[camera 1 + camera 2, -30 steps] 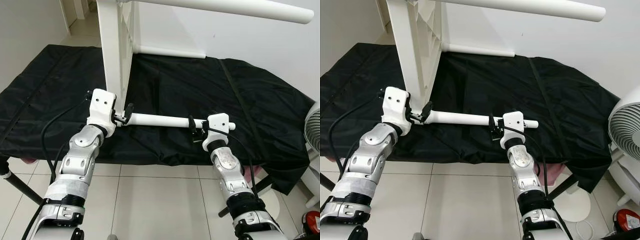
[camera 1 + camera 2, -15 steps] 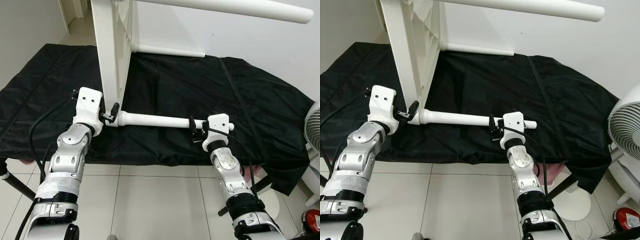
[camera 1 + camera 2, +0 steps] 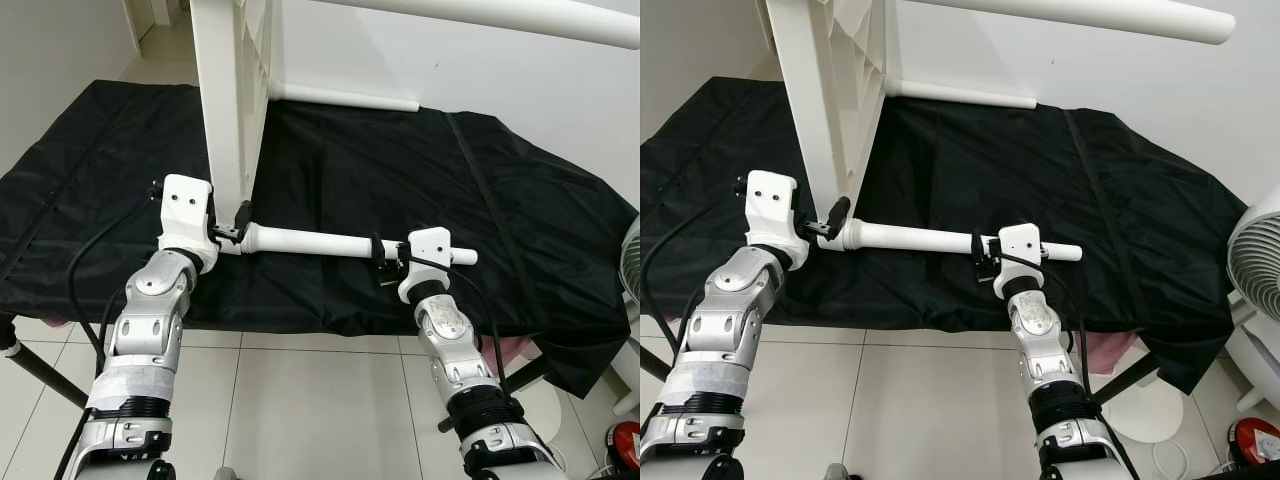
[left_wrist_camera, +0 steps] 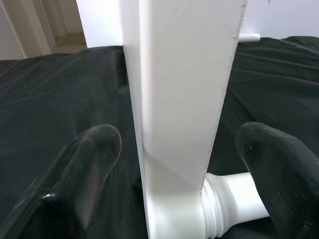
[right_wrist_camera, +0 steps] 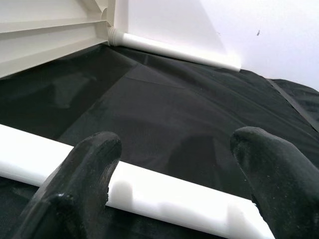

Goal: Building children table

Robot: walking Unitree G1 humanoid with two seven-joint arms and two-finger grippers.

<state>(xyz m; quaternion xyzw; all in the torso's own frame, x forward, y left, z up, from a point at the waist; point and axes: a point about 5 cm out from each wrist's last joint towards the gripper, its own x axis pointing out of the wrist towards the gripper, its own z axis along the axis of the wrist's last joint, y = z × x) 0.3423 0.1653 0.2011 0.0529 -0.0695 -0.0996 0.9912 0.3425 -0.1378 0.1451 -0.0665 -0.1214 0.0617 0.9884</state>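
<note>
My left gripper [image 3: 238, 228] sat at the bottom corner of the white tabletop panel [image 3: 228, 110], which stood on edge on the black cloth [image 3: 340, 170]. Its fingers [image 4: 82, 172] were spread wide on either side of that corner, one on each face, and in my left wrist view I saw a gap between each pad and the panel. The near table leg [image 3: 320, 242] ran out from the foot of the panel toward my right, lying along the front of the cloth, its ribbed collar seated at the corner just beside my left fingertips.

Further right, my right gripper [image 3: 384, 262] reached over the far part of that leg, close to its free end. Those fingers [image 5: 87, 169] were also open wide, with the leg crossing just beneath them; I could not tell whether they touched it.

A second leg [image 3: 345, 97] lay at the back of the cloth, joined to the panel's far corner.
</note>
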